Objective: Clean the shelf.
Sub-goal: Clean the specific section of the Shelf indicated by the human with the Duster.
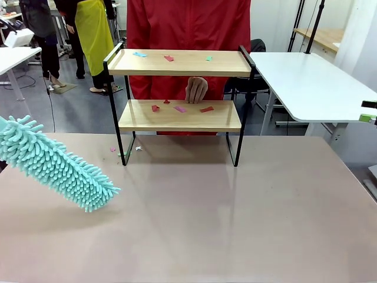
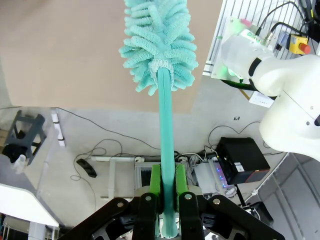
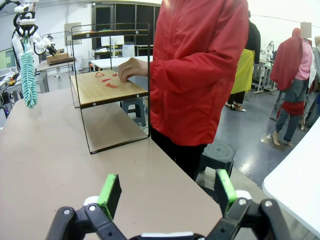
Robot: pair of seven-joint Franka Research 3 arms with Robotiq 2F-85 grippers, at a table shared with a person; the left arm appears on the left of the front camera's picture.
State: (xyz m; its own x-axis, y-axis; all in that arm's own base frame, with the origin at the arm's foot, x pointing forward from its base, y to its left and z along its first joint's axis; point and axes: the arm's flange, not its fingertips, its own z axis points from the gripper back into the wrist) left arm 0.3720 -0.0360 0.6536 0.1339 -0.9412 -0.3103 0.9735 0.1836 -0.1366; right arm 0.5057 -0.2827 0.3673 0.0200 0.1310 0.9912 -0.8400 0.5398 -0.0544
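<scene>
Shelf [image 1: 188,66], two tiers: three paper scraps [image 1: 169,58] are seen up top, four below. One duster [image 1: 59,165] is clamped by the left gripper [image 2: 167,175]; right gripper [image 3: 168,190] is spread wide open.

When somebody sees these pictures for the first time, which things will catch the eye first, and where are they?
First the fluffy teal duster, slanting over the left side of the table, its handle clamped in the left gripper. Next the shelf at the far middle, with coloured paper scraps on both boards, and the person in red behind it, a hand at the lower board.
</scene>
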